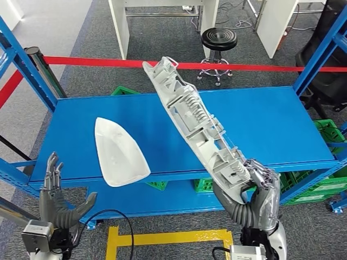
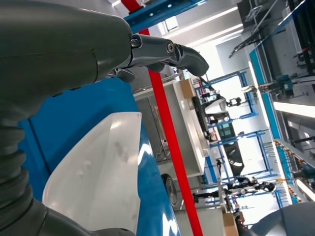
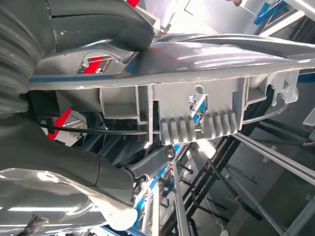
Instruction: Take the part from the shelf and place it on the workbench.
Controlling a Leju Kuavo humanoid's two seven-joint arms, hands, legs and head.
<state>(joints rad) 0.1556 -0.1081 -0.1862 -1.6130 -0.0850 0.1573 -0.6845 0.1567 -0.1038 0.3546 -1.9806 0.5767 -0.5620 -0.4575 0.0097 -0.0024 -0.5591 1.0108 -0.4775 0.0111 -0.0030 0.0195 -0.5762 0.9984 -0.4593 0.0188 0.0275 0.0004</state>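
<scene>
1. Blue steel shelving fills the space in front of the robot, its broad blue shelf [image 1: 262, 124] at about waist level, with grey carpet, a red barrier tape [image 1: 102, 62] and a black stool [image 1: 219, 39] beyond it.
2. Over that shelf the long grey part [image 1: 192, 122] is up in the air, tilted, its near end low by the shelf's front edge and its far end pointing up toward the tape.
3. It is a slim moulded plastic piece, ribbed and webbed on the open side, with clips and a thin wire running along it; the right wrist view shows a smooth glossy outer face on the other side.
4. The right hand [image 1: 256, 187] grips its near end, fingers wrapped over the ribbed side and thumb underneath.
5. My reading: the pick-up is done, since the part looks clear of the shelf; carrying it off and setting it on the desk is all still to come, and I see no such desk from here.
6. A white shell-shaped part [image 1: 119, 151] lies flat on the shelf, well to the left.
7. The left hand [image 1: 57, 197] is held up near the shelf's front left corner, fingers spread, holding nothing.
8. Green crates [image 1: 323, 184] sit lower down under the shelf.
</scene>
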